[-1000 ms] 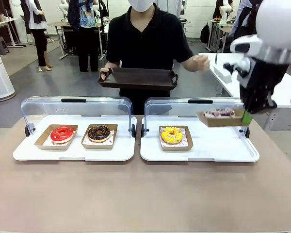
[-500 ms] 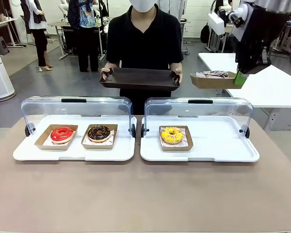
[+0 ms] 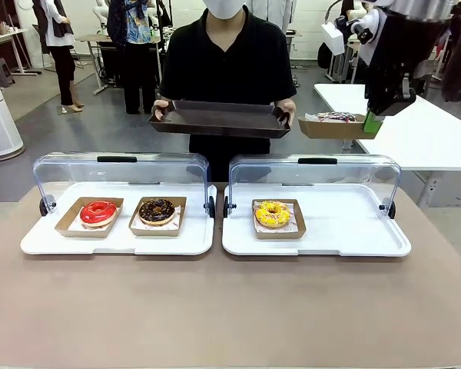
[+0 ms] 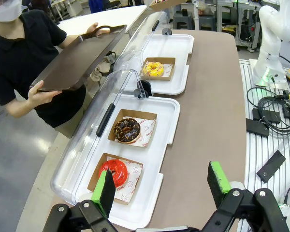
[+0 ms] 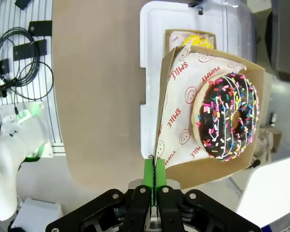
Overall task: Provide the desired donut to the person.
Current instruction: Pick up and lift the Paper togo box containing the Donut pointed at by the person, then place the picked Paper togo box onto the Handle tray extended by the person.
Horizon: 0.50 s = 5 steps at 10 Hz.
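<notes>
"Brown cardboard tray (image 3: 323, 129) with the chocolate donut under coloured sprinkles (image 5: 229, 116): where was it?"

"In the air, above the raised clear lid (image 3: 315, 173) of the right white display tray (image 3: 346, 231) and apart from it. The right end effector (image 3: 371, 124) had its green pads pinched shut on the cardboard tray's right-hand rim, and the donut lay flat on printed paper inside."

"How close was it to the person in the black T-shirt (image 3: 229, 61)?"

"The cardboard's free end was just beside the right edge of the dark rectangular tray (image 3: 219, 119) that the person held level in both hands. I could not tell whether they touched."

"And the left end effector (image 4: 160, 182)?"

"Its fingers stood wide apart, high up and off to the left of the left white display tray (image 3: 123, 238), well away from the red glazed donut (image 3: 98, 212)."

"What open room was there?"

"Bare white floor lay to the right of the yellow sprinkled donut (image 3: 273, 214). The dark chocolate donut (image 3: 157, 210) sat beside the red one. A broad strip of the tan desk (image 3: 215, 307) ran along the near edges of both display trays."
</notes>
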Tool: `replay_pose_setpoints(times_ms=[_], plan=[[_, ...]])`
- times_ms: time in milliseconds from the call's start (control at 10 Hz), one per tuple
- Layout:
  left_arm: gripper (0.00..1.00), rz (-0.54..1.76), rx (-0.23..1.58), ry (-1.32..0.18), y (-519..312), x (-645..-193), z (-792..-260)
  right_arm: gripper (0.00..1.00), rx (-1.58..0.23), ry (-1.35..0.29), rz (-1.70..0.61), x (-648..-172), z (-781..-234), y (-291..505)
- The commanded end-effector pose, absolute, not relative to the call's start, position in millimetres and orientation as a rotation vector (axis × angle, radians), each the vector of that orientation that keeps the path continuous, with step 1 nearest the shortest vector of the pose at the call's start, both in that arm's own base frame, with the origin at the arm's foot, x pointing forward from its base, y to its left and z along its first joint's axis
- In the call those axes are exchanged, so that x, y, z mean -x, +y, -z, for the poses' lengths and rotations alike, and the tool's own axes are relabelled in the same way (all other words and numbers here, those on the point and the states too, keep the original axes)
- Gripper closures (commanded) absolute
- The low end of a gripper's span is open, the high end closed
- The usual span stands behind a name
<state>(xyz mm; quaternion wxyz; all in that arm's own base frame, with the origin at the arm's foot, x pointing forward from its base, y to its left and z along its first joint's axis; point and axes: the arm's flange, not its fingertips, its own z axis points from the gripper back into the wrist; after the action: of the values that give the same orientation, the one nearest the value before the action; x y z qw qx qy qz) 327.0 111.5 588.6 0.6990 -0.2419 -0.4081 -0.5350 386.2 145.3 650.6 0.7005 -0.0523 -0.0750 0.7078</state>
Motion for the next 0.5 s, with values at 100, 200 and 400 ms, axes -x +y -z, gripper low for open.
replay_pose_setpoints(times_ms=[100,200,400], plan=[[0.00,1.195,0.543,-0.915,111.4,-326.6,-589.9,1.00,0.122,-0.173,-1.576,-380.5,-652.8,143.9],[0.00,1.195,0.543,-0.915,111.4,-326.6,-589.9,1.00,0.122,-0.173,-1.576,-380.5,-652.8,143.9],[0.00,1.195,0.543,-0.915,111.4,-326.6,-589.9,1.00,0.122,-0.173,-1.576,-380.5,-652.8,143.9]])
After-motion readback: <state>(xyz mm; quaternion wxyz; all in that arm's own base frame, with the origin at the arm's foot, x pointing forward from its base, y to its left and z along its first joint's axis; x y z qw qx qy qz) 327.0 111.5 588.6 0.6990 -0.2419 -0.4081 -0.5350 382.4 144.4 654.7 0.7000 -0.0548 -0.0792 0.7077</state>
